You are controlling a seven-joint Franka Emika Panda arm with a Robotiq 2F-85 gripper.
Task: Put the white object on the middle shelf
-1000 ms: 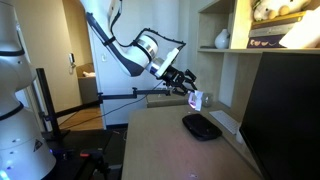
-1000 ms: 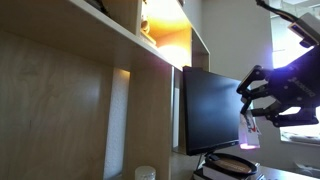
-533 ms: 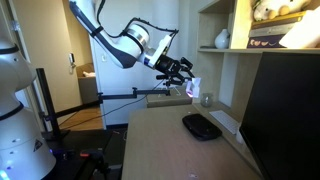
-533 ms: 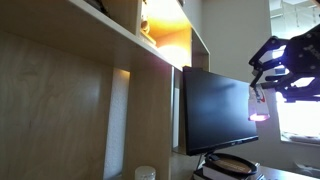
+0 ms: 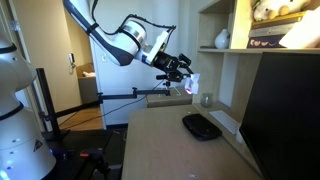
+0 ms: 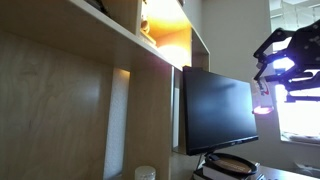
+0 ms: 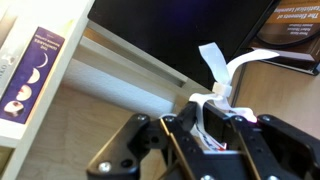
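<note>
Raised higher than a second ago: end effector (image 5: pixel 181 68), clamped shut around the white object (image 5: pixel 192 84), which is carried well above the desk (image 5: pixel 160 140), below the middle shelf (image 5: pixel 232 49); lift judged needed to clear its edge

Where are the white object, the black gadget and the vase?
white object (image 5: pixel 193 85), in an exterior view, its glowing body.
black gadget (image 5: pixel 202 126), in an exterior view, its top.
vase (image 5: pixel 222 39), in an exterior view, its belly.
</note>
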